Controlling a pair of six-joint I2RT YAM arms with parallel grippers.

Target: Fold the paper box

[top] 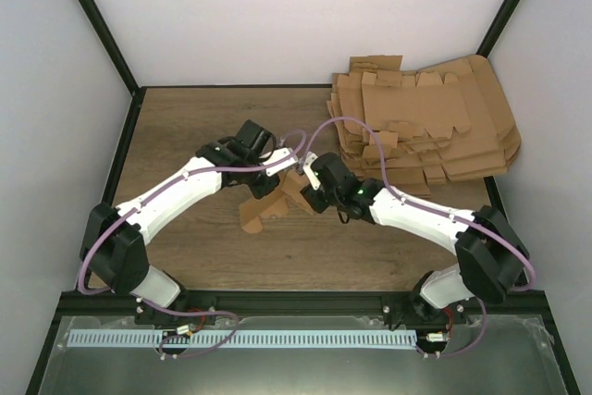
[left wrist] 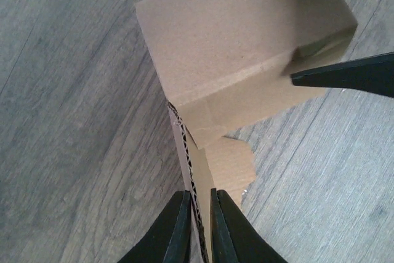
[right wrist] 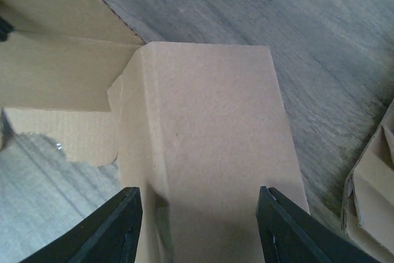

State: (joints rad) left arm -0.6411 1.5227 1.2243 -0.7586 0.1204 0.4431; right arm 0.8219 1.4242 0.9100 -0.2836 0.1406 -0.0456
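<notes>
The paper box (top: 277,201) is a brown cardboard piece, partly folded, lying mid-table between both arms. My left gripper (top: 280,176) is shut on a thin corrugated flap at the box's near end (left wrist: 200,198); the folded body (left wrist: 240,41) rises beyond it. My right gripper (top: 302,193) stands open astride the box's folded edge, one finger over the top face and the other by the side panel. One of its fingers (left wrist: 345,75) shows in the left wrist view lying along the box's side. An unfolded flap (right wrist: 61,72) spreads out to the left.
A pile of flat brown cardboard sheets (top: 425,127) fills the back right corner, and its edge (right wrist: 375,183) shows close to the right gripper. The wooden table (top: 185,136) is bounded by black frame posts and white walls.
</notes>
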